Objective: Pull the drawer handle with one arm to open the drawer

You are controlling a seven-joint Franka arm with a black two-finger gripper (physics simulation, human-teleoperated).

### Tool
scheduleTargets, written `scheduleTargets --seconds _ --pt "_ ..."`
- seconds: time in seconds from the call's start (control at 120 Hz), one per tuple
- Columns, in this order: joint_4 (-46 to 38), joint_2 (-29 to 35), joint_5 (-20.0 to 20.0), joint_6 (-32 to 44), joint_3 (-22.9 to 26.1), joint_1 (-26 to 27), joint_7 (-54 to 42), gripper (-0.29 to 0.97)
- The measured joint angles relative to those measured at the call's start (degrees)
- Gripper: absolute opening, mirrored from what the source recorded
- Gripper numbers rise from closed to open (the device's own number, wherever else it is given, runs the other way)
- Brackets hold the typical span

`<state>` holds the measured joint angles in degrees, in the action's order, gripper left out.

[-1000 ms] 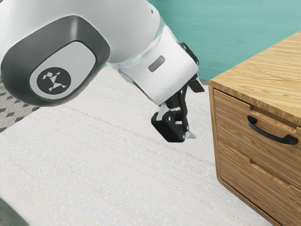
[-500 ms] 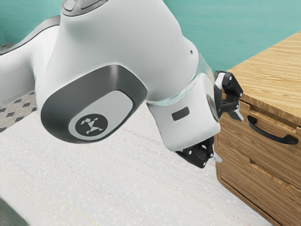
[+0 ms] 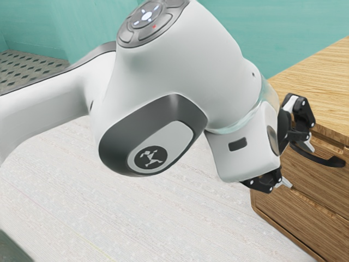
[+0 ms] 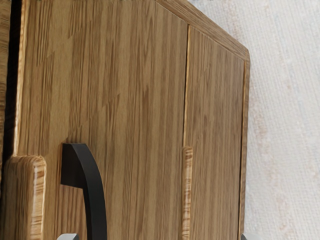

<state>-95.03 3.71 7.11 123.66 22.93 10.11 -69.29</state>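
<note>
A wooden cabinet stands at the exterior view's right, with two drawers in its front. The upper drawer carries a curved black handle under a small wooden lip. Its front lies flush with the cabinet frame. My gripper is open, right in front of the upper drawer at the handle's near end. One fingertip is up by the handle and the other is lower. In the wrist view the handle runs just inside one silver fingertip. Nothing is gripped.
The lower drawer lies below the upper one. Pale floor spreads in front of the cabinet, with a teal wall behind. My bulky white arm covers much of the exterior view and the cabinet's near edge.
My arm has swung toward the exterior view's right, bringing the open gripper from over the floor up to the upper drawer's handle. The drawer has not moved.
</note>
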Motion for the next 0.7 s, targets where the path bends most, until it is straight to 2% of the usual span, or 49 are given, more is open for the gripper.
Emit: scheduleTargets --seconds 0.167,0.25,0.45,0.592,0.7 --pt "0.45 -2.26 -0.14 0.97 -0.51 0.13 -1.0 0.34" --pt "0.52 -2.73 -0.13 1.62 -1.41 0.9 -1.31 0.38" --pt "0.61 -3.91 -0.68 2.79 -1.16 0.4 -1.85 0.33" --pt "0.62 -4.7 -0.81 3.77 -1.41 0.45 -1.88 0.29" --pt "0.63 -4.85 -0.81 4.22 -1.6 0.55 -1.76 0.21"
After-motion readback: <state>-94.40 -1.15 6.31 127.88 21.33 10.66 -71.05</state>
